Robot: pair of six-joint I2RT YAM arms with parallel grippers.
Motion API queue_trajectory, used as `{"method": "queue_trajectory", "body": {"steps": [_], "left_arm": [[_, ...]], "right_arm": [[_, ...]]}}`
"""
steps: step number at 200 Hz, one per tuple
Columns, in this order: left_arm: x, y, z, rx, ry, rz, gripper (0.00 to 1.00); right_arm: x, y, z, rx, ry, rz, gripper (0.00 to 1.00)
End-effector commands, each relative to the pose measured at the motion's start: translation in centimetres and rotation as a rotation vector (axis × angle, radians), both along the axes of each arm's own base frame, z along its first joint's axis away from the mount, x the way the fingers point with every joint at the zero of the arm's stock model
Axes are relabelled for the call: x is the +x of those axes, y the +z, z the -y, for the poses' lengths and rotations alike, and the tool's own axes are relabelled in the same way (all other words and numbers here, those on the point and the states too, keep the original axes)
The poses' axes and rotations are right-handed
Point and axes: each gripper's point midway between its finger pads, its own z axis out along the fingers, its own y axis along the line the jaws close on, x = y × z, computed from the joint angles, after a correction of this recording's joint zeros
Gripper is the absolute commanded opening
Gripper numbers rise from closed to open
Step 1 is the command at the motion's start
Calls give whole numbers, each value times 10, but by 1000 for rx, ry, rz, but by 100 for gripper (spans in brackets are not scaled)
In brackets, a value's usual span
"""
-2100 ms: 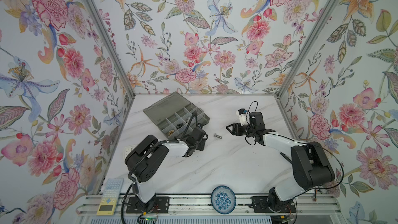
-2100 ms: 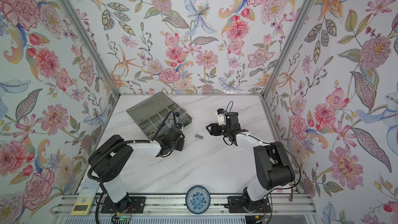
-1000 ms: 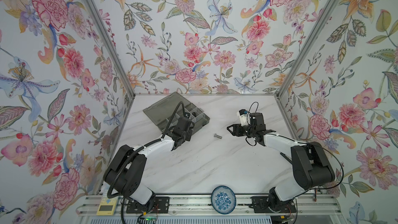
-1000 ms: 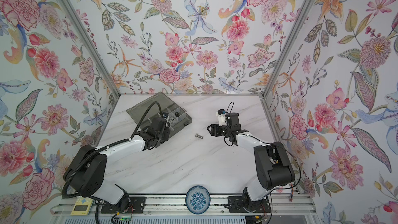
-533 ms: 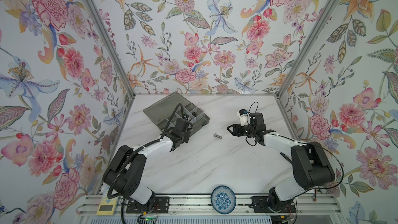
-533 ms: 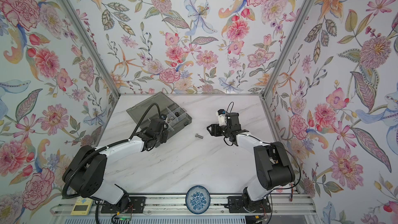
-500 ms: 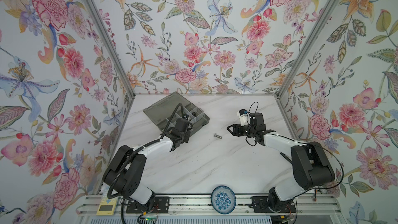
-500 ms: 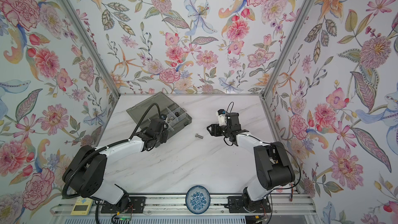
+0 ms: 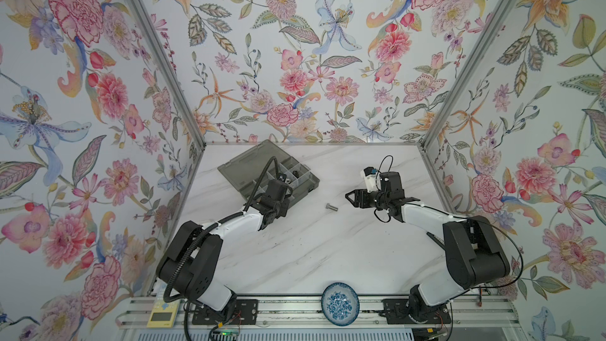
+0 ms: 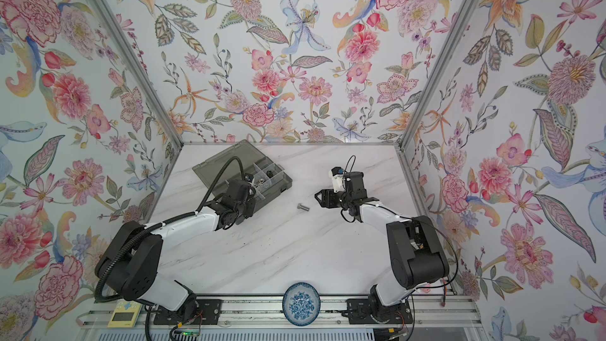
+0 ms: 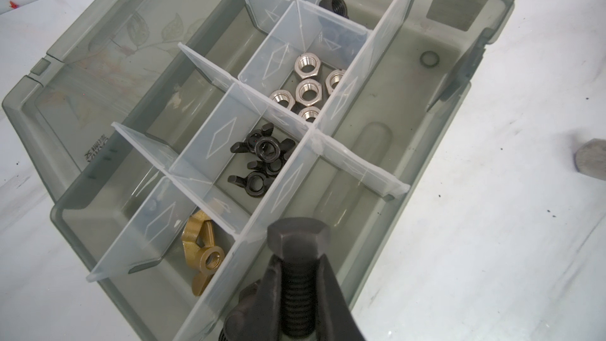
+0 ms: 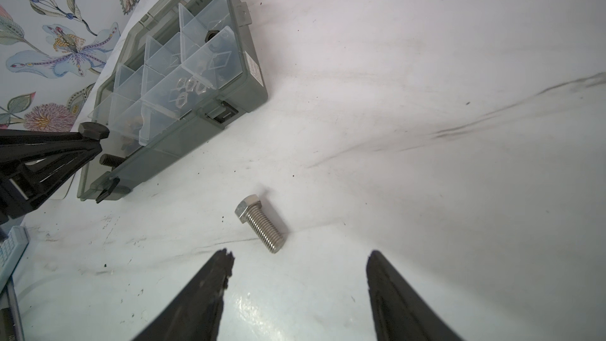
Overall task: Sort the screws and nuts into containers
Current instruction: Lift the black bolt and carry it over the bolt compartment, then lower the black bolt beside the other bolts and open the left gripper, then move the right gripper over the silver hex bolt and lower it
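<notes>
Threads of the black hex-head bolt sit pinched in the left gripper over the smoky grey plastic organizer box, likely for dropping; spread right gripper faces the silver hex-head bolt on the surface.

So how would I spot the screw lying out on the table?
Find the grey box on the white table. Between it and the open right tool lies one screw. It's shiny silver; the left tool holds a black screw.
</notes>
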Motion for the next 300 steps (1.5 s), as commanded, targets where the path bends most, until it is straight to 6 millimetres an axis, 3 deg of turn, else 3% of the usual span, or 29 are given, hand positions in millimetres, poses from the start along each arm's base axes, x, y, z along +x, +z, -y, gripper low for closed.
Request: {"method": "queue_trajectory", "body": {"steps": [1, 15, 27, 39, 90, 126, 180, 195, 197, 199, 203, 253, 300], "left_arm": [[6, 1, -8, 17, 19, 22, 21], [5, 0, -9, 18, 24, 20, 29], [5, 0, -9, 16, 28, 20, 43], [5, 0, -9, 15, 31, 20, 49], [3, 4, -8, -7, 32, 15, 61], [-2, 18, -2, -62, 16, 19, 73], [-15, 45, 12, -256, 2, 68, 81], [-22, 54, 20, -341, -26, 86, 86], [-23, 56, 20, -352, -27, 89, 88], [-23, 58, 20, -360, -28, 95, 96], [-25, 59, 22, -377, -36, 96, 99], [-40, 76, 21, -448, -45, 118, 100], [-49, 70, 10, -450, -18, 108, 99]], "right_arm": [[-3, 0, 0, 10, 3, -17, 69], [-3, 1, 0, 10, 3, -14, 69], [-3, 0, 0, 9, 4, -15, 70], [-2, 1, 0, 9, 5, -13, 70], [-4, -1, 0, -10, 23, -20, 73], [-9, -5, -3, -31, 67, -31, 76], [-11, -19, -14, -52, 113, -59, 78], [-9, -23, -21, -76, 130, -54, 78], [-9, -23, -22, -79, 133, -51, 79], [-9, -23, -24, -84, 135, -46, 79], [-8, -23, -25, -94, 140, -36, 79], [-5, -32, -54, -185, 218, 13, 81], [-2, -46, -66, -291, 253, 19, 81]]}}
